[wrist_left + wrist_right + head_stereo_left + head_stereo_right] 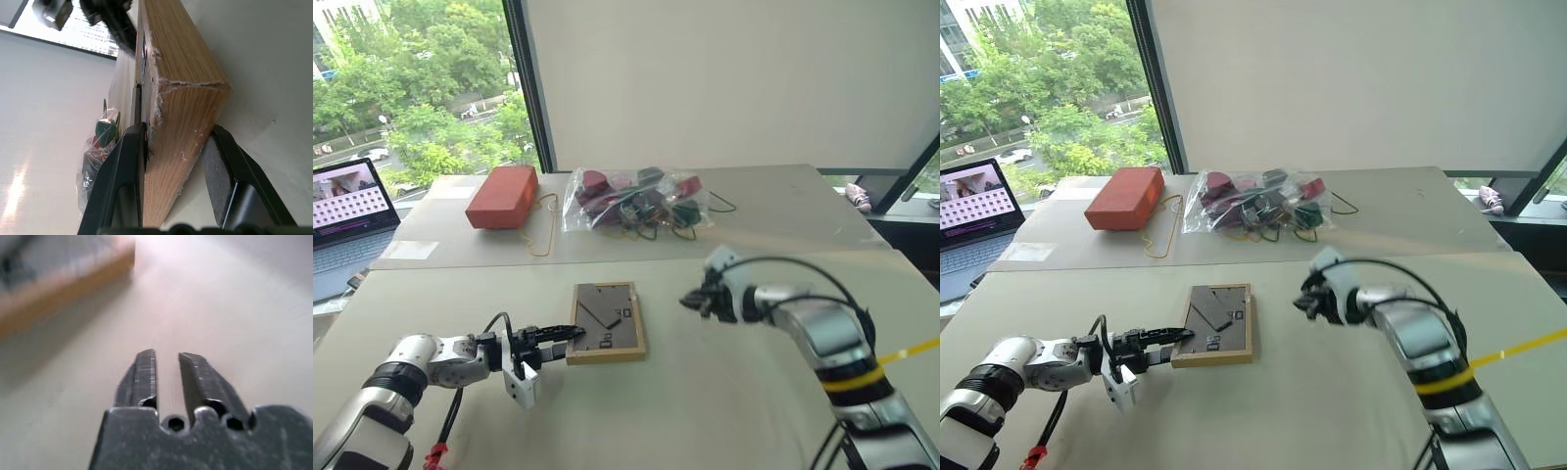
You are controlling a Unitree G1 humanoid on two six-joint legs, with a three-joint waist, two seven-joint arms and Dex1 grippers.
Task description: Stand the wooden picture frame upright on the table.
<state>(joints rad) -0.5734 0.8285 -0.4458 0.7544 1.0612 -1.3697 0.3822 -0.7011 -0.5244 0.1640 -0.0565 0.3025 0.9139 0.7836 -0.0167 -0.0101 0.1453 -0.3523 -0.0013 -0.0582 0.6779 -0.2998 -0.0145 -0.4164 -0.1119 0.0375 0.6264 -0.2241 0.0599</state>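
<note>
The wooden picture frame (607,321) lies flat on the table (705,411), its dark back with the stand flap facing up. My left gripper (570,336) reaches in from the left and is shut on the frame's near left corner. In the left wrist view one finger (124,166) presses on the back and the other finger (225,171) sits under the light-wood edge (181,98). My right gripper (690,302) hovers above the table to the right of the frame, clear of it. Its fingers (142,377) stand slightly apart, open, with nothing between them.
On the far part of the table sit a red brick-like block (502,196), a clear bag of mixed small items (636,201) and a thin yellow cord (543,235). An open laptop (347,211) stands at the far left edge. A window runs behind.
</note>
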